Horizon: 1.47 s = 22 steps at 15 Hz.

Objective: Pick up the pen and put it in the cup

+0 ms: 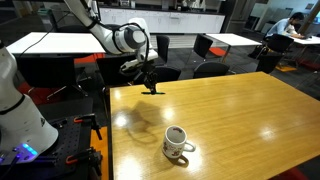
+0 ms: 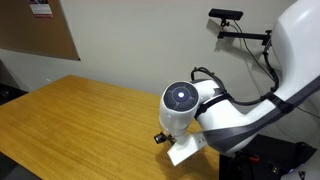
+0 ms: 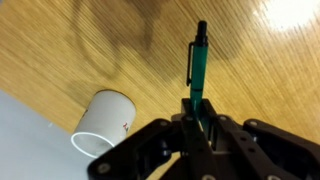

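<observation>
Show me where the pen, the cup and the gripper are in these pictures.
pen (image 3: 197, 62): wrist view, middle of its green barrel.
cup (image 1: 174, 148): an exterior view, its white outer wall.
gripper (image 3: 196, 112): wrist view, midway between the fingertips, which are shut on the pen.

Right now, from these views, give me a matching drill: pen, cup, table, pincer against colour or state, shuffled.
Things:
1. pen
2. cup
3. table
4. pincer

Colour or state:
A. white, standing on the table, not held
B. black, shut on something thin
C. dark green, clamped at one end
D. light brown, wood grain

Pairs: 1-C, 2-A, 3-D, 4-B
</observation>
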Motion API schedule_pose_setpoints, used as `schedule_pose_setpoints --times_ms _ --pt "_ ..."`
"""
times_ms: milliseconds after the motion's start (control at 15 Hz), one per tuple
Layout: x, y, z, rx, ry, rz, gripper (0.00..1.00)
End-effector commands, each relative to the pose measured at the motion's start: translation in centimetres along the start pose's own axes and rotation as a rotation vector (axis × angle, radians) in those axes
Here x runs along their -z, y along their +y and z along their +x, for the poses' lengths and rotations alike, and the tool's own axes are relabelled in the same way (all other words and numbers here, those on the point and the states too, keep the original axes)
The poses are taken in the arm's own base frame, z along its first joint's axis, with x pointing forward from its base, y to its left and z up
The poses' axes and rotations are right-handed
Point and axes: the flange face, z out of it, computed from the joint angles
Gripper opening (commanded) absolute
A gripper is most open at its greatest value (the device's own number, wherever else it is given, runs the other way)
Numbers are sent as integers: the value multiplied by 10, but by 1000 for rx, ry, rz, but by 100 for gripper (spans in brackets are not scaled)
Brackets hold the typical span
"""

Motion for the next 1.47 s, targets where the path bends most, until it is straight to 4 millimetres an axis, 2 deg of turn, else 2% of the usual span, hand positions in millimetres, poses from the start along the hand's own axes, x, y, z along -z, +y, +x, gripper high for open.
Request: schedule_pose_setpoints --times_ms 0,733,1400 --pt "2 4 0 -127 86 -79 3" --pt "-16 27 6 -580 358 -251 3" --pt "-40 59 22 -855 484 -425 3"
